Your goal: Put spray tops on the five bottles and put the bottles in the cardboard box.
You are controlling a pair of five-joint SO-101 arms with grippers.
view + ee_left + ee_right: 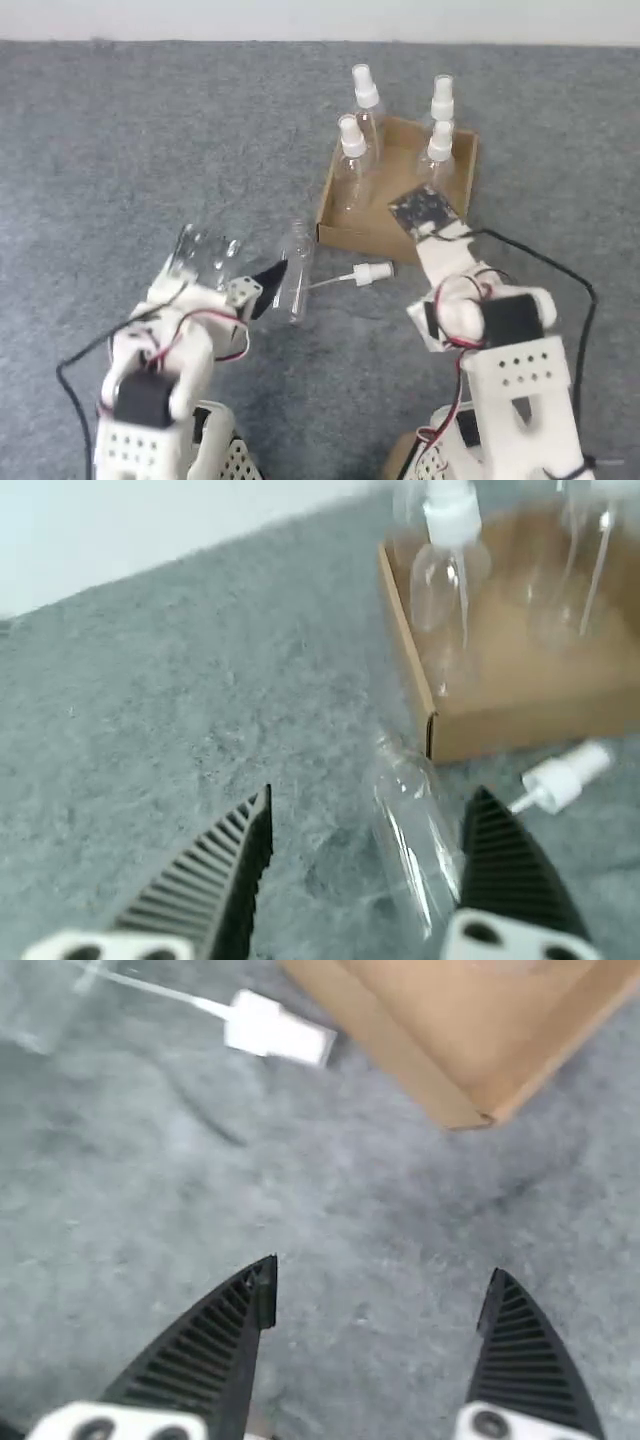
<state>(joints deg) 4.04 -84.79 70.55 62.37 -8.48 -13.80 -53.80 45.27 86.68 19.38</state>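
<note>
Looking across the grey carpet-covered desk [120, 150], I see the left pincer [245, 275] at about nine o'clock, low over the carpet with its black ribbed fingers spread wide and pinching nothing. In the left wrist view the left pincer [372, 805] has the uncapped clear plastic bottle [410, 830] lying between its fingers, close to one of them; I cannot tell whether they touch.

The uncapped clear plastic bottle [295, 270] lies on its side, neck toward twelve o'clock. At its three o'clock, just beside it, lies the loose white spray top [372, 271], its thin tube pointing at nine o'clock toward the bottle.

At twelve o'clock of the spray top sits the shallow brown cardboard box [365, 240]. Four capped clear bottles [351, 165] stand upright there; the near two are inside, and the far two stand at its far edge, inside or behind I cannot tell.

The right pincer [428, 215] hangs just in front of the box's near wall, toward five o'clock of the box. The right wrist view shows the right pincer [375, 1290] spread apart and holding nothing, above bare carpet, with the spray top [278, 1035] and a box corner [450, 1020] beyond.
</note>
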